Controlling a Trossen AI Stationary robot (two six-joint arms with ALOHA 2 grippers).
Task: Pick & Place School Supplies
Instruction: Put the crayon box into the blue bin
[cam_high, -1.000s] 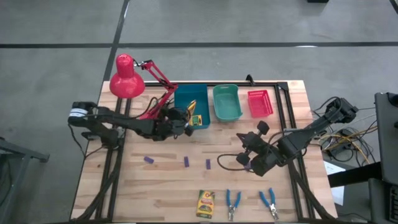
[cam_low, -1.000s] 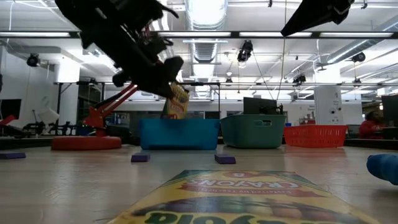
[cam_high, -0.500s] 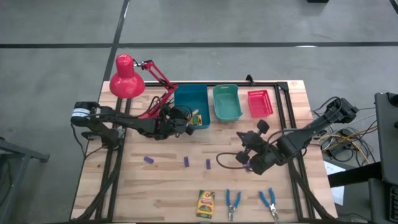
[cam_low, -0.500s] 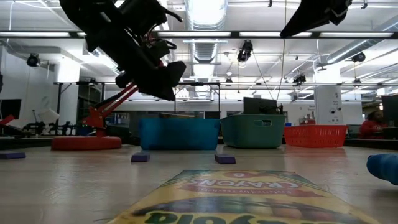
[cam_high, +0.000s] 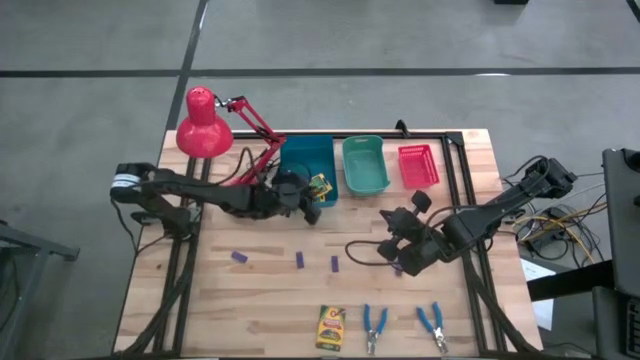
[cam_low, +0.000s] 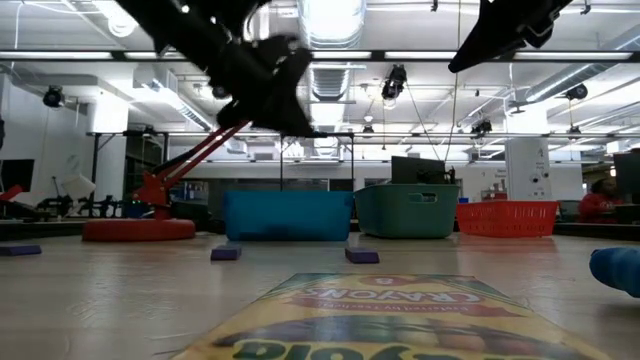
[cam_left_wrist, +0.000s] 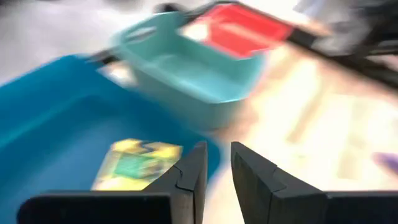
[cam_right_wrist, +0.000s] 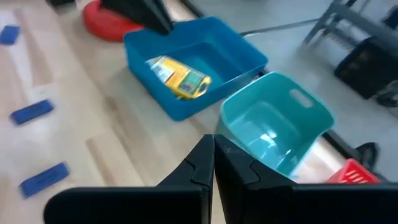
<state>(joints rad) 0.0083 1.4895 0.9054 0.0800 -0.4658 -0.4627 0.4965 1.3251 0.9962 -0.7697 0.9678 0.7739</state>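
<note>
1. The left gripper (cam_high: 308, 207) reaches well above the table to the blue bin's (cam_high: 300, 153) front edge, its fingers (cam_left_wrist: 189, 174) slightly apart and empty.
2. The right gripper (cam_right_wrist: 213, 163) hangs mid-table, fingers pressed together.
3. 1 second ago the left gripper held a crayon box (cam_high: 318, 187); it now lies inside the blue bin.

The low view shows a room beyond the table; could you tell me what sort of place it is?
Probably a robotics lab or workshop: exposed ceiling ducts, strip lights, and a butcher-block table with sorting bins.
</note>
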